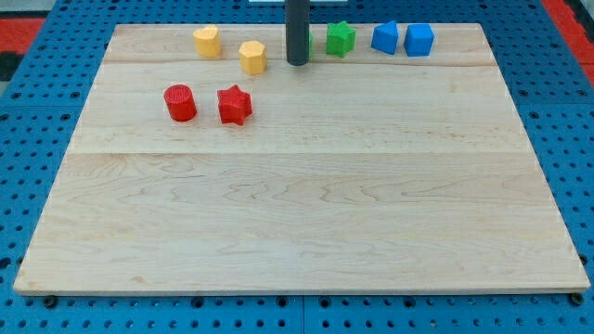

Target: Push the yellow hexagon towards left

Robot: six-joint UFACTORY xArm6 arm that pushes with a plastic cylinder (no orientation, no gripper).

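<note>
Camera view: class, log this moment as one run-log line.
my tip: just right of yellow hexagon, gap visible | yellow heart-like block: left of hexagon | push left: not yet begun

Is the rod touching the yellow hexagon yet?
No. My tip stands right of the yellow hexagon, bare board between them.

— What sort of place is this?
— A lab bench: a pale wooden board (297, 213) lies on a blue perforated base (28, 121) (regular rows of holes).
— Anything else?
— Small coloured blocks and a dark rod (297, 32) suggest a robot test setup
</note>
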